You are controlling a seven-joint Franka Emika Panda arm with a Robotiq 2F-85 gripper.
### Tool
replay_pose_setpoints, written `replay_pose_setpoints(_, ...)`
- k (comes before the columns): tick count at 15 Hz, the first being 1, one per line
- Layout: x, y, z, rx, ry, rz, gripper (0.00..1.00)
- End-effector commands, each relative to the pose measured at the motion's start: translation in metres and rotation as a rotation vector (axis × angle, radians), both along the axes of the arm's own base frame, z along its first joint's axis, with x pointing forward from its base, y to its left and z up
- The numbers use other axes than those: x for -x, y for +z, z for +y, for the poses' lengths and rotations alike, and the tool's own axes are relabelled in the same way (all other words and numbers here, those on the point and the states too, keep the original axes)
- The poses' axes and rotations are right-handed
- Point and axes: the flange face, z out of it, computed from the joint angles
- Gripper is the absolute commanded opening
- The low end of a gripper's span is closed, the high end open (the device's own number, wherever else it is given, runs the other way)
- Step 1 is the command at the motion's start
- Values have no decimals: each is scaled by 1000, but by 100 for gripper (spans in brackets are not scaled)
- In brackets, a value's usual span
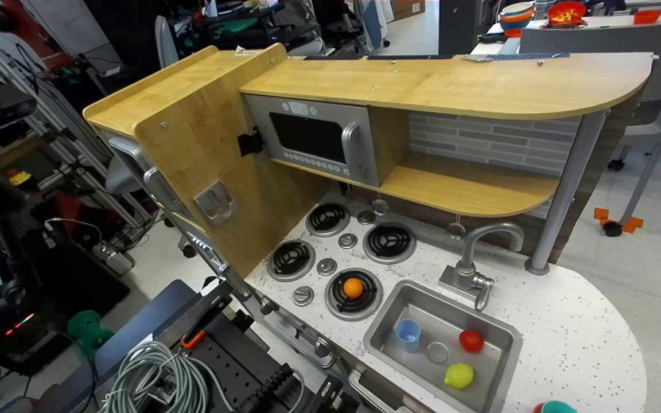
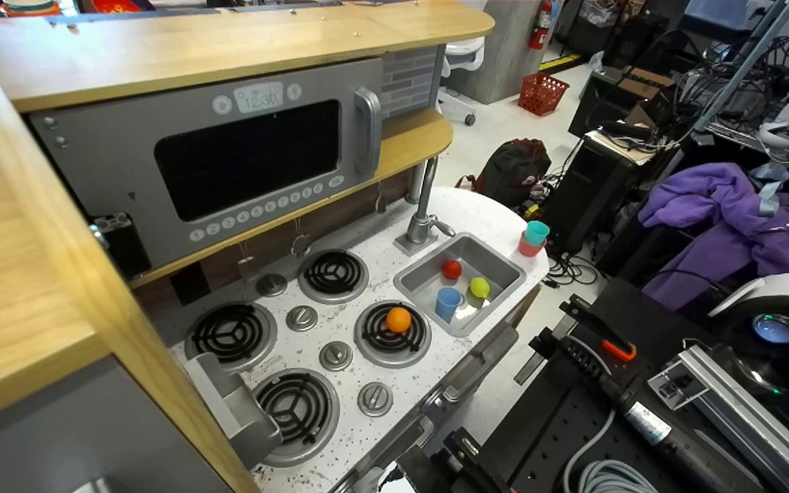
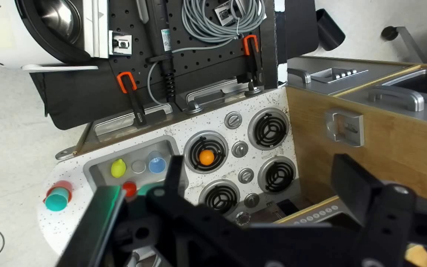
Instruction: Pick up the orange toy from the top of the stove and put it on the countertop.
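The orange toy [image 1: 353, 288] rests on one burner of the stove [image 1: 290, 259], the burner nearest the sink and front edge. The toy also shows in an exterior view [image 2: 398, 320] and in the wrist view [image 3: 207, 157]. The white speckled countertop [image 1: 583, 327] surrounds the burners and sink and ends in a rounded end; it also shows in the wrist view [image 3: 69, 218]. My gripper [image 3: 260, 163] is open and empty in the wrist view, high above the toy kitchen. Its fingers are wide apart, with the toy beyond and between them, nearer the left finger. I cannot make out the gripper in either exterior view.
The grey sink [image 1: 439, 321] holds a blue cup [image 1: 408, 335], a red toy [image 1: 471, 341] and a yellow-green lemon [image 1: 458, 376]. A faucet [image 1: 471, 258] stands behind it. Stacked cups [image 2: 535, 233] stand at the rounded end. The microwave [image 2: 251, 157] and wooden shelves overhang the back; a wooden panel [image 1: 210, 166] walls the side.
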Motion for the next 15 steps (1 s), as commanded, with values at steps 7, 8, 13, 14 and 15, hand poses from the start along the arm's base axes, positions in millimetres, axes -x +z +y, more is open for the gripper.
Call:
replay_pose_setpoints(7, -71, -54, 9, 63, -21, 47, 100)
replay_pose_setpoints(8, -85, -71, 14, 85, -16, 62, 100)
replay_pose_setpoints(13, -147, -180, 43, 175, 83, 141, 100)
replay_pose_setpoints(14, -155, -200, 47, 191, 94, 152, 100)
replay_pose_setpoints(15, -162, -222, 49, 209, 110, 162, 100)
